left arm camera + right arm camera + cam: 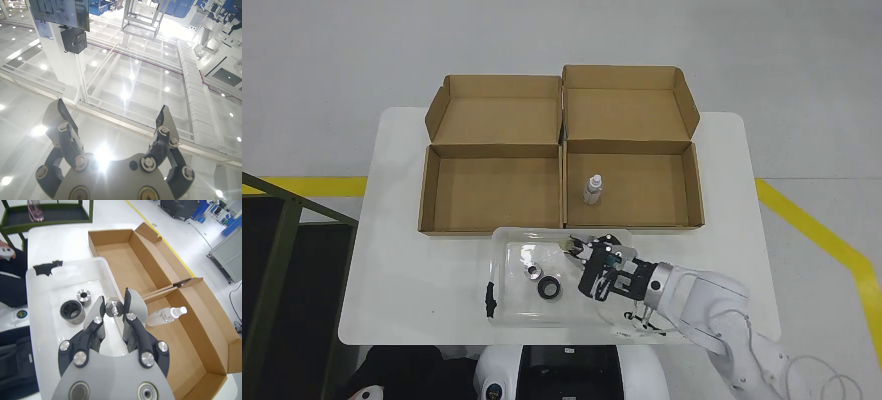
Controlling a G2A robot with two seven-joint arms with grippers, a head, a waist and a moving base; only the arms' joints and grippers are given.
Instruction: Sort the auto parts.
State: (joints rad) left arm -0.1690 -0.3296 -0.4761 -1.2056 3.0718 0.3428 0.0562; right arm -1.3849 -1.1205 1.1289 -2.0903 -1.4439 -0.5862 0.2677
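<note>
My right gripper is shut on a round silver metal part with a centre stud, held above the clear plastic bin. In the bin stand a dark ring-shaped bushing and a smaller silver cylinder with a hole. A white spray bottle lies in the right cardboard box. The left cardboard box is behind the bin. My left gripper is open and points up at the ceiling, holding nothing.
Black tape marks the bin's left rim. Both boxes have their lids folded open toward the table's far edge. A green frame cart stands left of the white table. A person's hand with a white controller is beside the table, near the robot.
</note>
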